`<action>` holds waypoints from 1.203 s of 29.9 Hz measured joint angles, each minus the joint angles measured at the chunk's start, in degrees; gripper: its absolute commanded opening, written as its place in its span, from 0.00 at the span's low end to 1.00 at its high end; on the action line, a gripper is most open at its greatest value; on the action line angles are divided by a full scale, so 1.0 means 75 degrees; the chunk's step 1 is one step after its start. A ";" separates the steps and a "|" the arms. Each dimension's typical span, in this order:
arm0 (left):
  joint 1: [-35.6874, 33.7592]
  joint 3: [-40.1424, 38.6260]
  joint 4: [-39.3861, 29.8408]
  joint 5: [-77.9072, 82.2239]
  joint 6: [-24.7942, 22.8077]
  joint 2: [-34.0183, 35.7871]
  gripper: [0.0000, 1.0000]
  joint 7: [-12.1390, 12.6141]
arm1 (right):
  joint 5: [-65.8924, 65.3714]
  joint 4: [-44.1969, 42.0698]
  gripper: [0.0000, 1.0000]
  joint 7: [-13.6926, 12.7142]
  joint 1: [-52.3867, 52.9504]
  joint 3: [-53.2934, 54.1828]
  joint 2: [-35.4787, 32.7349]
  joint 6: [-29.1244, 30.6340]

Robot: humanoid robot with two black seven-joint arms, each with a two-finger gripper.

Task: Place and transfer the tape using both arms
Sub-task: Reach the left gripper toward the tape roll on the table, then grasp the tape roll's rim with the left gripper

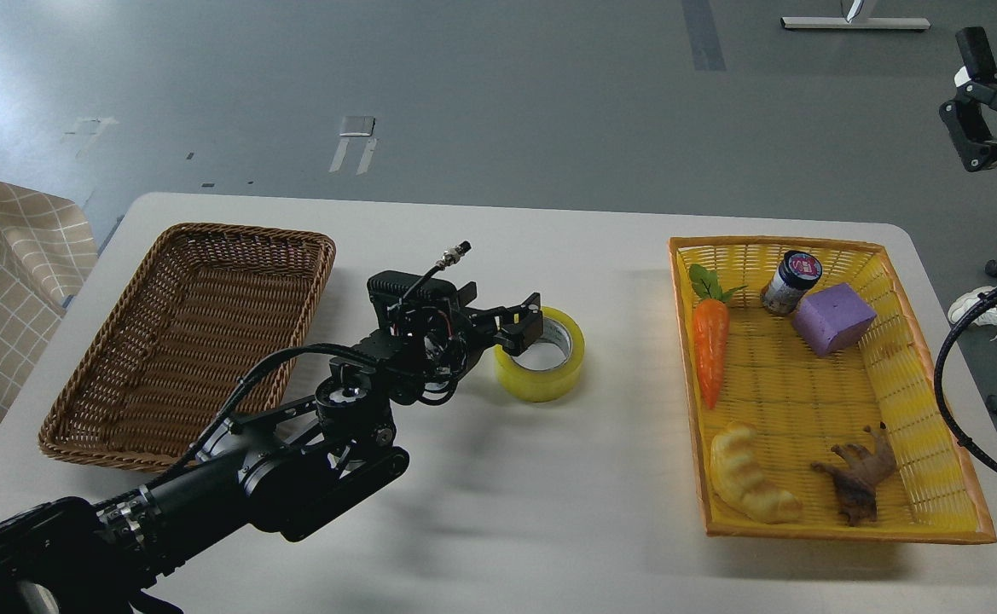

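Observation:
The tape [549,362], a yellow roll with a grey-white core, lies flat on the white table [498,512] near its middle. My left arm reaches in from the lower left. Its gripper [522,326] is open, with its fingertips [533,306] over the roll's left rim and core hole. I cannot tell whether they touch the roll. My right gripper [965,98] is held high beyond the table's far right corner, open and empty, far from the tape.
An empty brown wicker basket [123,426] stands at the left. A yellow basket [933,477] at the right holds a carrot toy [708,350], a small jar [791,281], a purple block [832,318], a croissant toy [750,486] and a brown animal figure [858,477].

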 measured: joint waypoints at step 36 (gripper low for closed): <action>0.0087 0.0081 0.0502 -0.0064 0.0025 -0.0285 0.97 -0.0073 | 0.0000 0.0019 1.00 0.0001 -0.0317 -0.0003 -0.0014 0.0000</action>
